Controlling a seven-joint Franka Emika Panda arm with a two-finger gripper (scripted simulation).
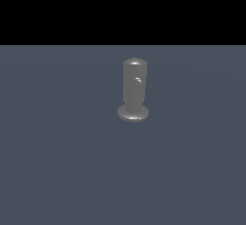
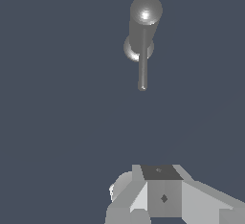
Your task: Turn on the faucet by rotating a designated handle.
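On floor: faucet w/ handle | well apart from fingers | finger gap: can't tell

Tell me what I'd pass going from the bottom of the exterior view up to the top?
Bare grey floor → the faucet's flared base → its upright cylinder body → the handle, seen end-on as a small shiny nub → the rounded top → more floor → black background. No pincer shows in this view.

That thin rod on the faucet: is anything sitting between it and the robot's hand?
Nothing visible does. In the wrist view only bare grey floor lies between the gripper and the handle, which sticks out sideways from the faucet. The fingers themselves cannot be made out.
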